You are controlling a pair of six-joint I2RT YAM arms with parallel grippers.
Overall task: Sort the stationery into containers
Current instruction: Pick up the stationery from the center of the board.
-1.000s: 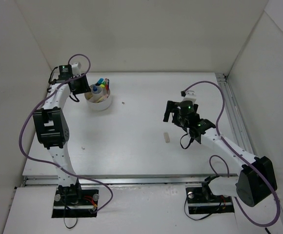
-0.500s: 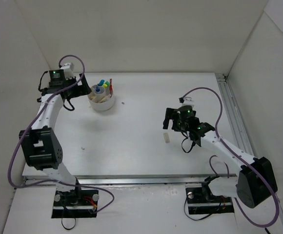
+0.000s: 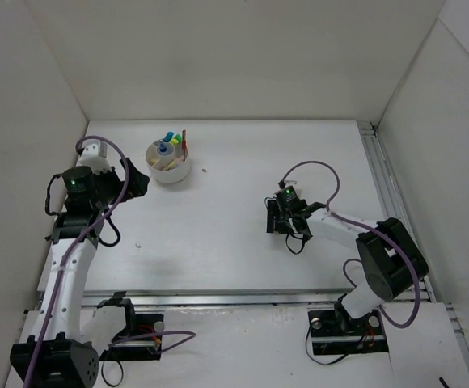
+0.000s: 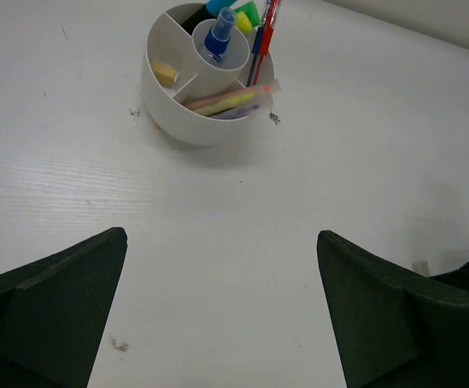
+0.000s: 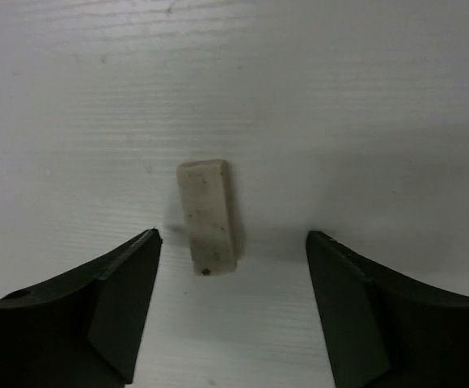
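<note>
Robotics lab test cell. Bare white table (image 3: pixel 234 186) boxed in by plain white boards: back panel (image 3: pixel 234 56), left panel (image 3: pixel 16 121), right panel (image 3: pixel 445 121). Left arm (image 3: pixel 73 242) and right arm (image 3: pixel 340 230) bolted to black base plates (image 3: pixel 125 335) at near edge. Purple cables (image 3: pixel 311 166) loop loose along both arms. Aluminium rail (image 3: pixel 388 194) lines table's right side. Green status light (image 3: pixel 74 183) glows on arm joint.

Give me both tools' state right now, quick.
Left tool: open, holding nothing.
Right tool: open, one jaw on each side of the beige eraser, not touching it.
</note>
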